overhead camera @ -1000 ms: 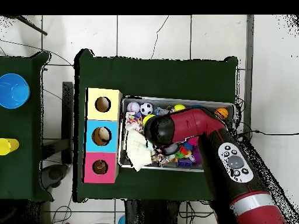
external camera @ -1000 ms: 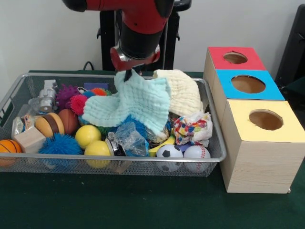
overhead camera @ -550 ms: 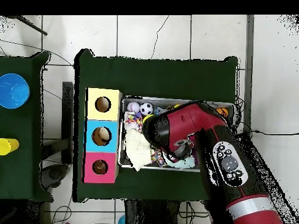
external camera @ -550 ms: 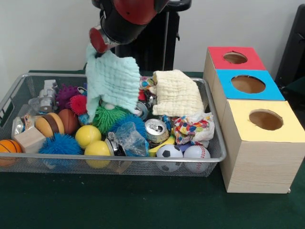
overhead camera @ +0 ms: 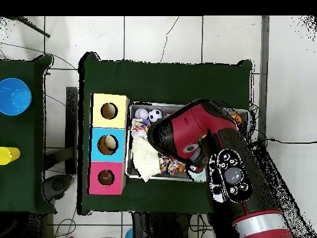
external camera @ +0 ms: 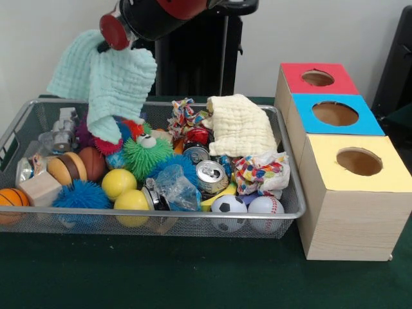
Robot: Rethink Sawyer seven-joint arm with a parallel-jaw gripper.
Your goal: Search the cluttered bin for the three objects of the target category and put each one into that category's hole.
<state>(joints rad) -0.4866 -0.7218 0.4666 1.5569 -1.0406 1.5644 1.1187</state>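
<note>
My gripper (external camera: 103,46) hangs above the far left part of the wire bin (external camera: 161,215), shut on a mint-green cloth (external camera: 106,80) that dangles clear over the toys. A cream cloth (external camera: 239,125) lies at the bin's far right, also seen as the cream cloth (overhead camera: 143,160) from above. A patterned cloth (external camera: 261,172) sits in the near right corner and a colourful rag (external camera: 185,112) at the back middle. In the overhead view the arm (overhead camera: 198,139) hides the gripper and most of the bin.
Three boxes with holes stand right of the bin: red-topped (external camera: 293,72), blue-topped (external camera: 306,106), yellow-topped (external camera: 322,149). The bin holds balls, spiky toys, a green spiky ball (external camera: 145,158), cans (external camera: 211,175), a wooden block (external camera: 40,188) and plastic wrap.
The gripper has lifted the mint-green cloth off the pile and swung it left and up in the front view, uncovering the green spiky ball, cans and colourful rag.
</note>
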